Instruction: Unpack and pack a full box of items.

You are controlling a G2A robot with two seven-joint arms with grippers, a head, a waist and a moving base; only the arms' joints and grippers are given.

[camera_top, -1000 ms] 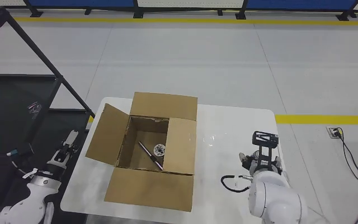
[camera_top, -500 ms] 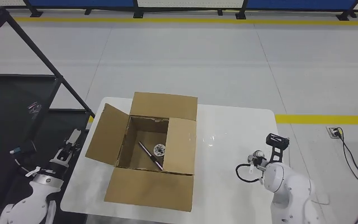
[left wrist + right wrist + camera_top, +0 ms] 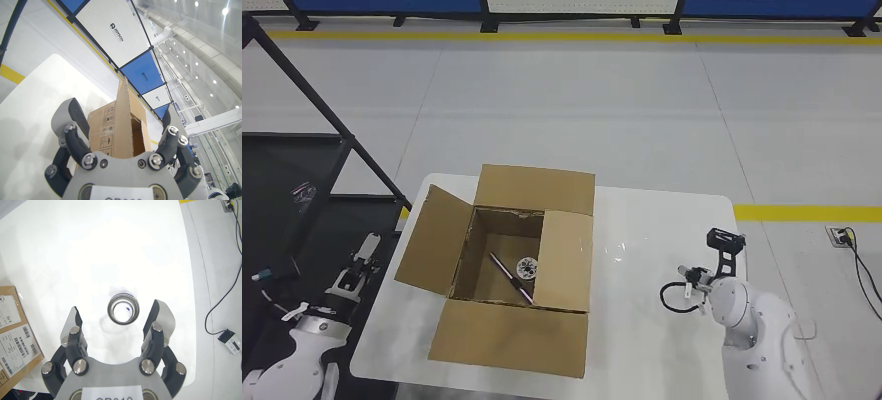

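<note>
The white table (image 3: pixel 642 340) (rounded at its corners) carries an open cardboard box (image 3: pixel 510 340) on its left half, three flaps spread outward, the right one folded in over the opening. Well apart from it, on the right half, a small metal cup (image 3: pixel 123 311) stands upright, mouth up.

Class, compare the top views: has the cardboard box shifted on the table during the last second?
No. The cardboard box sits where it was, its corners at the same spots against the edges of the white table.

Top camera overhead; right wrist faces down, left wrist upward; all 3 share box (image 3: pixel 510 340).
</note>
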